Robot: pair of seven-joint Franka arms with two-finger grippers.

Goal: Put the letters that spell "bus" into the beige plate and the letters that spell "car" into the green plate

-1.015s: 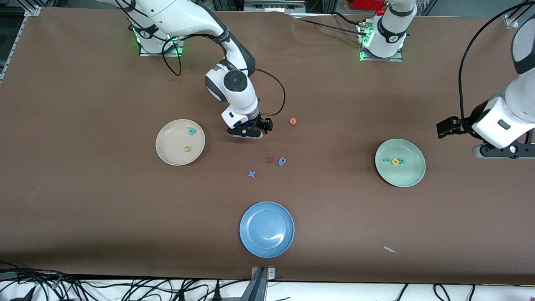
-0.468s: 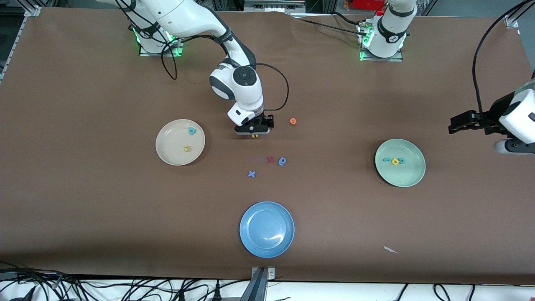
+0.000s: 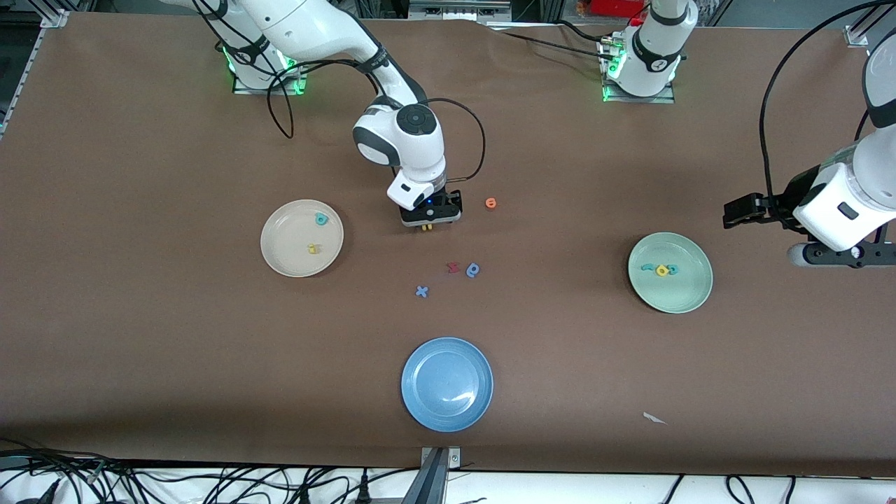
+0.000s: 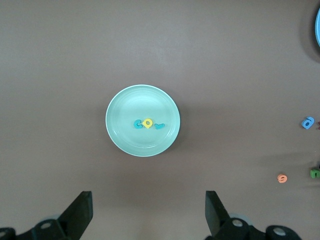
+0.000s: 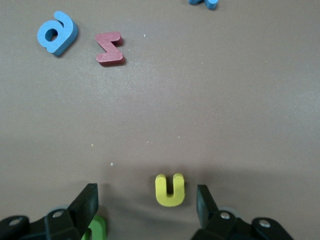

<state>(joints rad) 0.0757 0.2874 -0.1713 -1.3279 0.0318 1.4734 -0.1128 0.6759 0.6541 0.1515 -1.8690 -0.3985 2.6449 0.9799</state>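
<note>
The right hand (image 3: 428,222) is down low at the middle of the counter (image 3: 140,364), fingers spread and holding nothing. The yellow "u" (image 5: 170,190) lies flat on the counter right between its two fingers (image 5: 85,202), touching neither. A green letter (image 5: 96,229) peeks out just under one finger. A little way out from that hand, nearer the front camera, lie a red "z" (image 5: 110,48), a blue rounded letter (image 5: 57,33) beside it, and a blue "x" (image 3: 421,291). An orange letter (image 3: 491,203) sits just beside the hand, toward the left arm's end.

Off toward the right arm's end from this hand is the beige plate (image 3: 280,259), with a teal letter (image 3: 321,219) and a yellow letter (image 3: 313,248) in it, apart from each other.

The left hand (image 3: 826,256) waits up in the air by the left arm's end of the counter, fingers (image 4: 80,215) wide apart and empty. Just beside it is the green plate (image 4: 125,107), holding three letters in a touching row: a teal one (image 4: 138,123), a yellow one (image 4: 147,122), a teal-blue one (image 4: 160,125).

A blue plate (image 3: 420,399) sits well apart from both hands, closest to the front camera.
</note>
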